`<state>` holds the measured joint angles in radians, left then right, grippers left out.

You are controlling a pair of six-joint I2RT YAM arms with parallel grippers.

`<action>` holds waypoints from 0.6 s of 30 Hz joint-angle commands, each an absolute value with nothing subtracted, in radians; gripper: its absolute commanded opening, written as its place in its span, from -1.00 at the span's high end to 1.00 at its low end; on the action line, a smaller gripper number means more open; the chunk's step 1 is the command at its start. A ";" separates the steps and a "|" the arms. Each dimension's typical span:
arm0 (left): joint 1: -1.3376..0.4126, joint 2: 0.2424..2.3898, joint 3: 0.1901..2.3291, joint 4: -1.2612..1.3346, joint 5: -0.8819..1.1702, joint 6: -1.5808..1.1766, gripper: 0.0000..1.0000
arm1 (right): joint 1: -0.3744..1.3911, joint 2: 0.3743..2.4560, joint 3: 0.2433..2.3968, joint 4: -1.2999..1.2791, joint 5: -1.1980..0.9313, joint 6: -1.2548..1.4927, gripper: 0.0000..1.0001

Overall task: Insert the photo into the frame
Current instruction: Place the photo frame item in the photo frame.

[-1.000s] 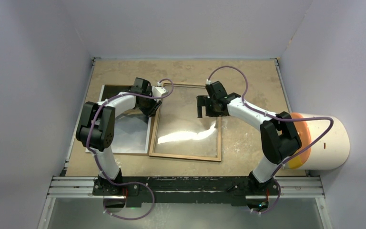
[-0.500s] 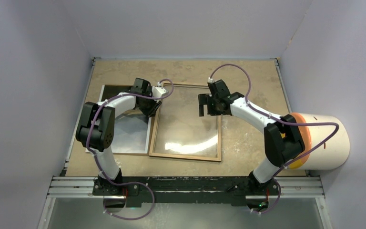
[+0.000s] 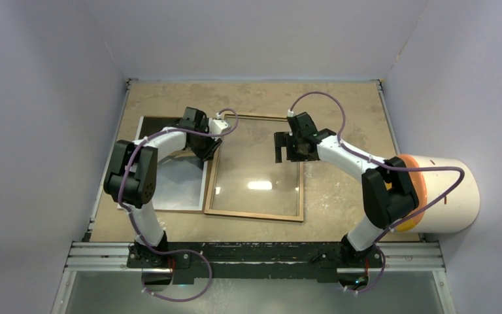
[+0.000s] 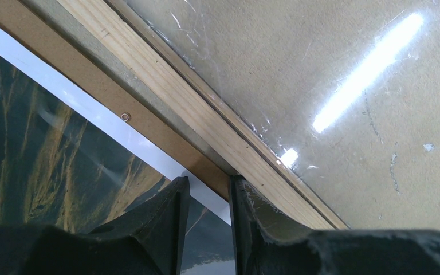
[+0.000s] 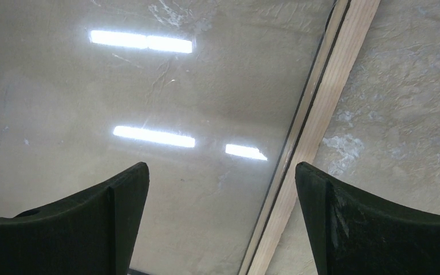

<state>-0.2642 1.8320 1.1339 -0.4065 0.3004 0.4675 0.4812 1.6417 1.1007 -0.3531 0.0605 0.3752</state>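
The frame (image 3: 255, 215) lies back up in the middle of the table, its light wood rim around a reflective pane. The photo (image 3: 170, 183) lies picture up to its left on a brown backing board (image 4: 166, 132). My left gripper (image 3: 207, 149) is down at the photo's right edge beside the frame's left rim (image 4: 206, 109). In the left wrist view the gripper (image 4: 209, 186) has a narrow gap; one tip is on the photo's white border (image 4: 109, 123), the other at the rim. My right gripper (image 3: 287, 154) hovers open and empty over the frame's right rim (image 5: 315, 132).
A white cylinder with an orange rim (image 3: 438, 193) stands at the table's right edge by the right arm's elbow. Grey walls close in the table on three sides. A metal rail (image 3: 255, 255) runs along the near edge.
My right gripper has drifted slightly to the right over the frame. The glare on the pane has shrunk to a small spot. The left arm has not moved.
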 commanded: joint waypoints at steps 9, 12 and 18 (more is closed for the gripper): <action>-0.285 1.863 1.093 -0.519 0.356 0.441 0.31 | 0.435 1.519 1.103 -0.314 0.030 0.403 -0.98; -0.287 1.882 1.115 -0.516 0.357 0.432 0.31 | 0.374 1.478 1.080 -0.259 -0.058 0.488 -0.98; -0.313 1.911 1.166 -0.511 0.355 0.410 0.32 | 0.224 1.485 1.016 -0.136 -0.391 0.571 -0.98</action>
